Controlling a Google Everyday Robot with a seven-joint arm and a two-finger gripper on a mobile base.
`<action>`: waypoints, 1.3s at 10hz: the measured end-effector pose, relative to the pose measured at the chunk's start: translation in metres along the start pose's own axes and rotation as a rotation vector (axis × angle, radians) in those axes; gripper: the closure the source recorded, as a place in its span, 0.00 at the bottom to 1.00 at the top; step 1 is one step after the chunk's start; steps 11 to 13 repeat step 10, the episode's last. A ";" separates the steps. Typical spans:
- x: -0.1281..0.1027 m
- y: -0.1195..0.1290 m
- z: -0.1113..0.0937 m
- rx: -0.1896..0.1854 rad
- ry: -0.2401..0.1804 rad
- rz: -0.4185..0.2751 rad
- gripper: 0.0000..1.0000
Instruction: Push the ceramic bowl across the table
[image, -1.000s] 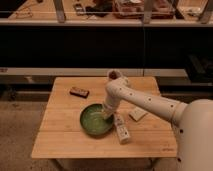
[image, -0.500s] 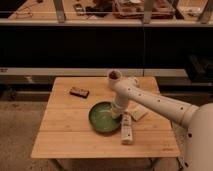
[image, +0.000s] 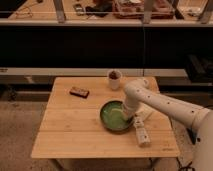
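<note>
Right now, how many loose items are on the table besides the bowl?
4: white cup at the back edge, dark flat item back-left, pale item under the arm right of the ceramic bowl, long white item front-right of the bowl. Gripper sits front-right; the arm may hide more.

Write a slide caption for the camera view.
Robot hand slides the green ceramic bowl on the bamboo table; white cup behind.

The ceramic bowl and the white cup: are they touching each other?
Apart. The camera view shows bare table between the ceramic bowl and the white cup. The pincer is at the bowl's right side.
</note>
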 end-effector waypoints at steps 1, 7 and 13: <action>-0.006 0.009 0.000 -0.013 -0.008 0.015 1.00; -0.040 0.047 -0.005 -0.053 -0.034 0.117 1.00; -0.045 0.047 -0.001 -0.035 -0.038 0.150 0.95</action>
